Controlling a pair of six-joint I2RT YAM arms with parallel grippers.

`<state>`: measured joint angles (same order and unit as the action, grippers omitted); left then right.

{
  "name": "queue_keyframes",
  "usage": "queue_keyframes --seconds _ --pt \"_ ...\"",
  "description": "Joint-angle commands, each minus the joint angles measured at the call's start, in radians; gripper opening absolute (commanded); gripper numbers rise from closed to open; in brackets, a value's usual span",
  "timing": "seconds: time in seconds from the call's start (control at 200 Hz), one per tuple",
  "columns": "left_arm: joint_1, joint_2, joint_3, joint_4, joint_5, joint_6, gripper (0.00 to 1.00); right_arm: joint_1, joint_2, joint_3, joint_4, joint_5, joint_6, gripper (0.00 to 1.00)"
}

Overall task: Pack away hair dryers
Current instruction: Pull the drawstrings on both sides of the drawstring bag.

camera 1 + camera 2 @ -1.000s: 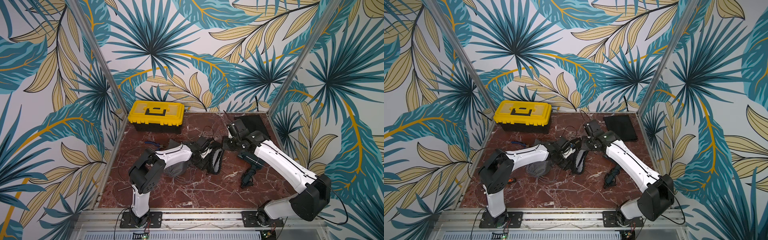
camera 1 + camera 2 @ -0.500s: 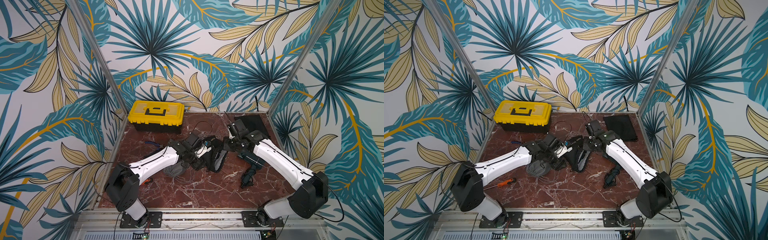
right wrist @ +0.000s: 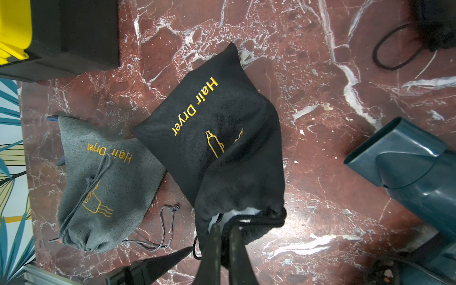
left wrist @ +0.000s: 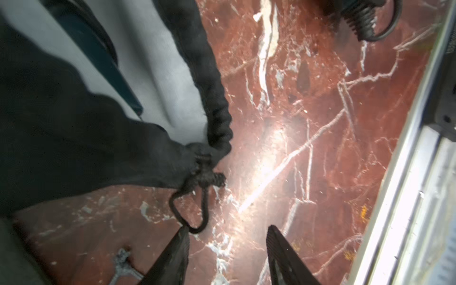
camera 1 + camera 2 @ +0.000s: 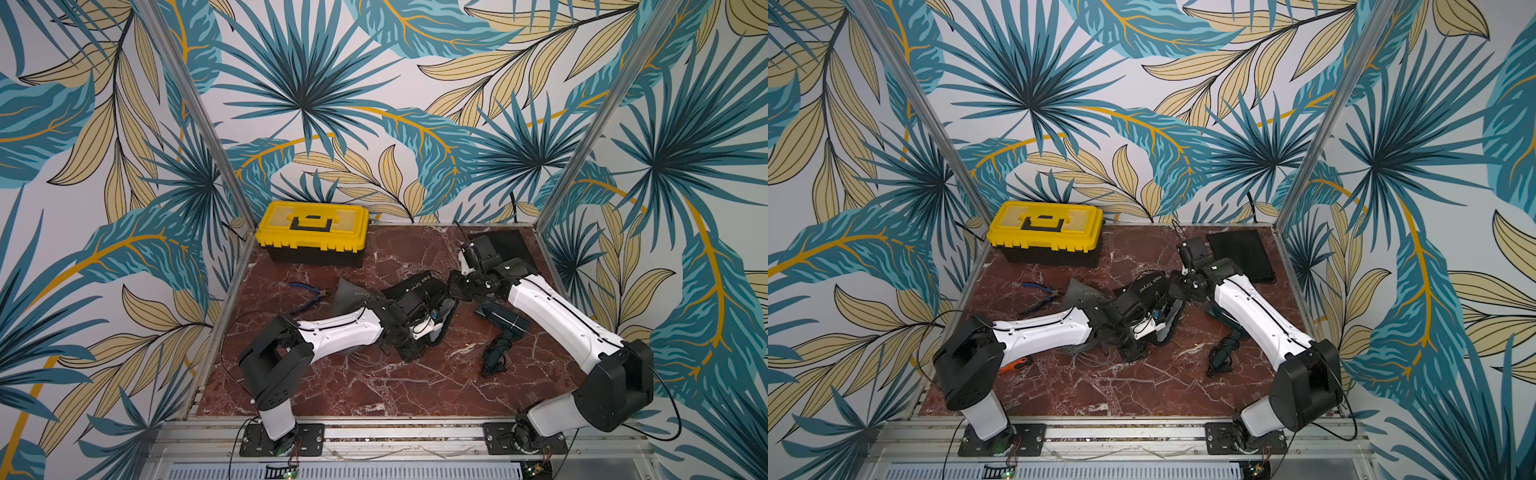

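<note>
A black drawstring bag (image 3: pixel 217 138) marked "Hair Dryer" lies mid-table, also seen in both top views (image 5: pixel 419 286) (image 5: pixel 1148 286). A dark teal hair dryer (image 4: pixel 172 74) shows inside its mouth. My right gripper (image 3: pixel 226 228) is shut on the bag's gathered rim, and it shows in a top view (image 5: pixel 451 289). My left gripper (image 4: pixel 228 229) is open just above the table. One finger (image 3: pixel 172 256) is beside the bag's drawstring loop (image 4: pixel 190 214), with nothing between the jaws. Another dark teal hair dryer (image 3: pixel 407 172) (image 5: pixel 505 320) lies loose to the right, under my right arm.
A filled grey "Hair Dryer" bag (image 3: pixel 103 185) lies left of the black one. A yellow toolbox (image 5: pixel 313 228) stands at the back left, with blue pliers (image 5: pixel 307 297) in front of it. An orange screwdriver (image 5: pixel 1017 363) lies under my left arm. A flat black bag (image 5: pixel 509 249) is at the back right.
My left arm has swung its gripper round to the near side of the black bag's mouth, and its jaws have narrowed. The right gripper has kept its hold on the rim.
</note>
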<state>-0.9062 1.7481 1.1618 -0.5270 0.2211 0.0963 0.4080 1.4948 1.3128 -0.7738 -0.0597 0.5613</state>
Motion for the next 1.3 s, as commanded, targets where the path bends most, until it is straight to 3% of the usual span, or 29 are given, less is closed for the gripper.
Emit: queue_keyframes --seconds 0.0,0.13,0.315,0.476,0.766,1.046,1.297 --pt "-0.002 0.01 -0.03 0.079 -0.044 -0.014 0.51 -0.004 0.01 -0.009 0.017 -0.025 0.008 0.0" --pt "-0.007 0.022 -0.049 0.13 -0.129 -0.025 0.47 -0.007 0.003 -0.009 0.022 -0.029 0.01 0.0" --pt "-0.011 0.036 -0.043 0.135 -0.129 -0.032 0.29 -0.008 -0.002 -0.009 0.027 -0.039 0.012 0.0" --pt "-0.012 0.053 -0.03 0.136 -0.146 -0.031 0.0 -0.008 -0.001 -0.01 0.028 -0.043 0.012 0.0" --pt "0.004 -0.054 -0.047 0.022 -0.187 0.099 0.0 -0.021 -0.005 -0.009 0.012 -0.011 -0.001 0.0" --pt "0.147 -0.232 0.07 -0.225 -0.123 0.233 0.0 -0.055 -0.021 0.021 -0.024 0.025 -0.011 0.0" --pt "0.272 -0.33 0.25 -0.302 -0.188 0.335 0.0 -0.066 -0.13 0.094 -0.091 0.106 -0.018 0.0"
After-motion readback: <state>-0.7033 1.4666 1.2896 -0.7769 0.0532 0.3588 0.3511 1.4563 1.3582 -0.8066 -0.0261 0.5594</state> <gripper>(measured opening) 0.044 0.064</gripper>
